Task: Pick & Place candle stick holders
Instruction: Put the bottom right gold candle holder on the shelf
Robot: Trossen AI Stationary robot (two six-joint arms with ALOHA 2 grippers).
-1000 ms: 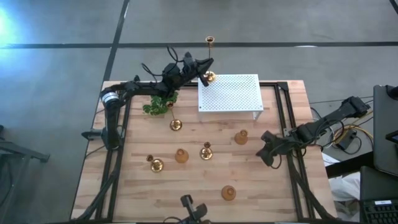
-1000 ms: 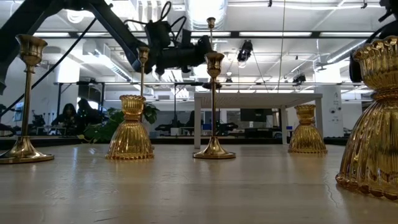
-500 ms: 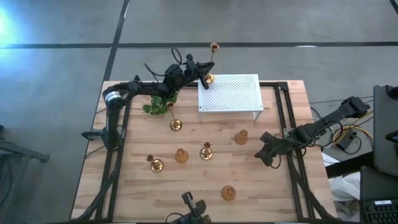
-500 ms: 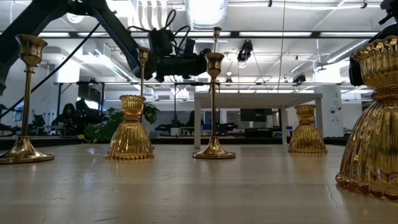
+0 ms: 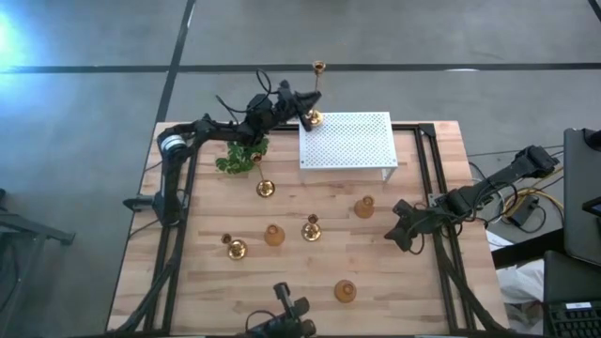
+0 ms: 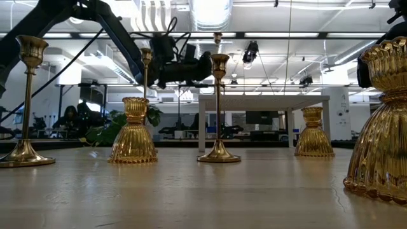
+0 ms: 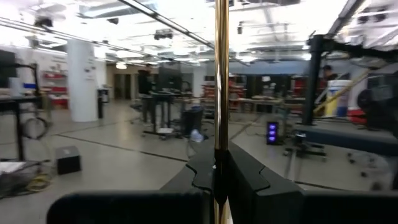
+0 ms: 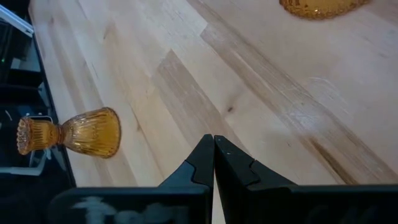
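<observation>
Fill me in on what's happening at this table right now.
The left gripper is shut on a tall candle stick holder, holding it at the far-left corner of the white perforated box. The right gripper rests shut near the table's right edge, holding nothing. Six more candle stick holders stand on the wood, beside a green plant.
</observation>
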